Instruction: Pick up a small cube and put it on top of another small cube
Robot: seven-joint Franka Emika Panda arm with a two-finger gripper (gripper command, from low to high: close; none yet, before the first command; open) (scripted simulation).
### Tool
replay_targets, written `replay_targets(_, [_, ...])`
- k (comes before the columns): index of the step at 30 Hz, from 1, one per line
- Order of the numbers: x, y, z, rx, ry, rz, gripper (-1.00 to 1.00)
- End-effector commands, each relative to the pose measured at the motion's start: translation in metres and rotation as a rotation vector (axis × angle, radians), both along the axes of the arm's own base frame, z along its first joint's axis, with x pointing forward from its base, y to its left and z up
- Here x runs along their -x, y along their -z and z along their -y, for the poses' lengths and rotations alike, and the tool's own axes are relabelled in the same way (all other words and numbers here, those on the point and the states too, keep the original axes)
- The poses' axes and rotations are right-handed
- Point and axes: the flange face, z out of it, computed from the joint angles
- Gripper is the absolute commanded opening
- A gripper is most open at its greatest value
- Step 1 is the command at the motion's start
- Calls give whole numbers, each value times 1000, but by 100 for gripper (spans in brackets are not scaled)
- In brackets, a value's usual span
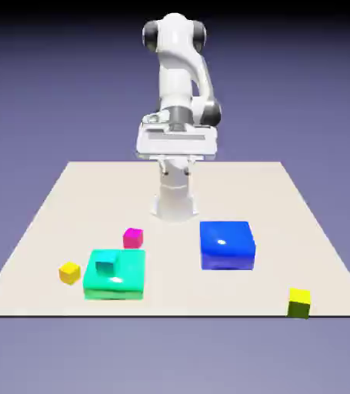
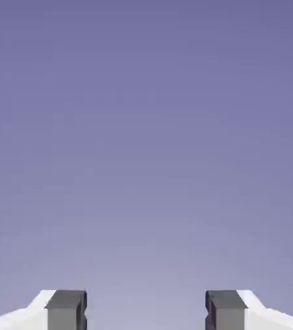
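Observation:
The small cube [image 1: 299, 302], lemon-yellow on top with olive-dark sides, sits near the table's front edge at the exterior view's right. Other small cubes lie at the left: a golden-yellow one [image 1: 70, 272], a magenta one [image 1: 133, 238], and a teal one [image 1: 105, 265] resting on the big teal block [image 1: 120, 281]. My gripper [image 1: 176, 146] hangs high above the table's far side, well away from every cube. In the hand view my gripper [image 2: 146, 310] is open, and only the plain backdrop shows between its grey fingertips [image 2: 67, 309].
A big blue block [image 1: 227, 245] stands mid-table, between the left group of cubes and the lemon-yellow cube. The robot's base [image 1: 175, 202] rises at the table's far middle. The beige table [image 1: 208, 185] ends just in front of the cubes.

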Motion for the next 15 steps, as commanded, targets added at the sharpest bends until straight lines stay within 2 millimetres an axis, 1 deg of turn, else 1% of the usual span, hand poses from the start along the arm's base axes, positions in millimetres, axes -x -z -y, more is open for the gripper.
replay_targets(1, [-9, 3, -9, -11, 2, -26, 0])
replay_targets(4, [-35, 16, -36, -42, 13, -103, 0])
replay_targets(8, [-66, 39, -76, -75, 34, -205, 0])
replay_targets(12, [-92, 68, -120, -99, 63, -305, 0])
replay_targets(15, [-108, 93, -154, -110, 91, -379, 0])
